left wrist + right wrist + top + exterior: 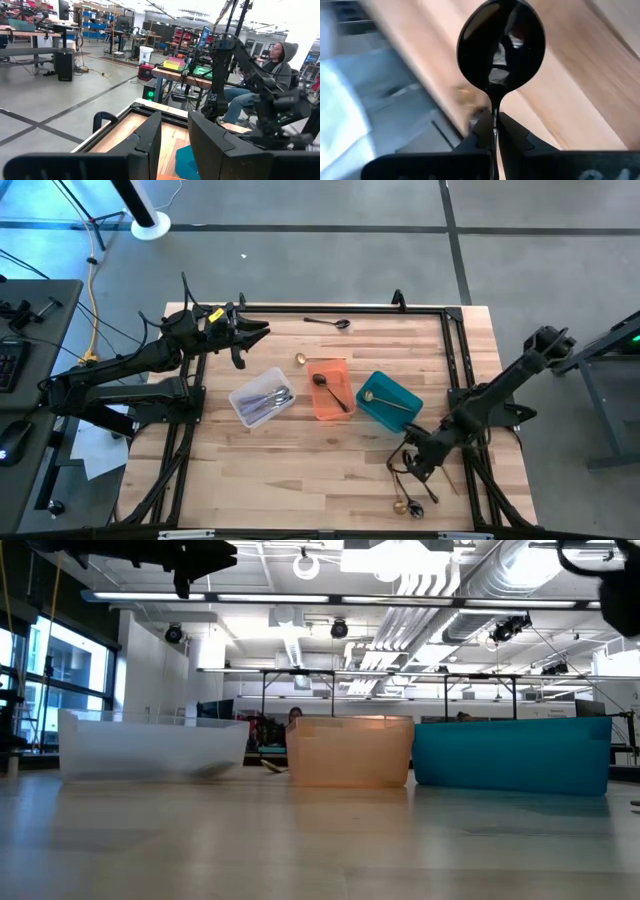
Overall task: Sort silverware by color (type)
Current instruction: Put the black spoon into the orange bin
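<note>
From above, the right claw (416, 465) works at the worktop's (300, 470) five o'clock corner, with loose silverware (408, 502) just beside it, while the left claw (250, 332) waits half-open at ten o'clock. In the right wrist view that claw is pinched tight on a black spoon (501, 47) by its thin neck. The spoon looks light, stiff and slick, so a grip low on the handle probably suits it best.

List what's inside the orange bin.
The high view shows one black spoon lying diagonally inside the orange bin. From the low view, the bin's translucent front wall blurs its contents, so anything beneath the spoon can't be confirmed.
</note>
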Available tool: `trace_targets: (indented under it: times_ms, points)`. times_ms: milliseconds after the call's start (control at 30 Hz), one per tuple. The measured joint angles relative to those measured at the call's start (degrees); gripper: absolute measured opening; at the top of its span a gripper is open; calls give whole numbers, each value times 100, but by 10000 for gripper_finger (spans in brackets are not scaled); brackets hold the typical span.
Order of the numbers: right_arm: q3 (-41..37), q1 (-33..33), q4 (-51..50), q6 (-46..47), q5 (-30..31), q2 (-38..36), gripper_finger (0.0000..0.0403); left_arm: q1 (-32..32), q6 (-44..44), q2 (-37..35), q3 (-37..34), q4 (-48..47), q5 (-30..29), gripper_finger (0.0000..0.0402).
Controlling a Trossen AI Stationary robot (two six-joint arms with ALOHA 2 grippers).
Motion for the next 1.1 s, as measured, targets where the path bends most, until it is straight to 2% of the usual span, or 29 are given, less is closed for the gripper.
trace_targets:
  times_ms: [133,233,567,700,833,967,1100]
  points:
    - [7,-408,465,-1021,97,-377,0,0,-8,-1,0,0,2,86]
    - [8,-903,899,-1785,390,-496,0,-2,-35,-1,0,2,1,86]
    - [93,-3203,2913,-4609,562,-402,0,-4,-864,-1,0,12,28,86]
    - [684,-3926,2716,-5720,495,-386,0,-94,-909,-2,0,64,28,86]
    - [1618,-4469,1804,-6666,275,-198,0,-242,-905,13,0,320,29,86]
    - [2560,-4795,989,-7407,68,147,0,-375,-642,45,0,524,28,86]
    - [3265,-4916,803,-7971,-53,479,0,-580,-429,131,28,641,28,86]
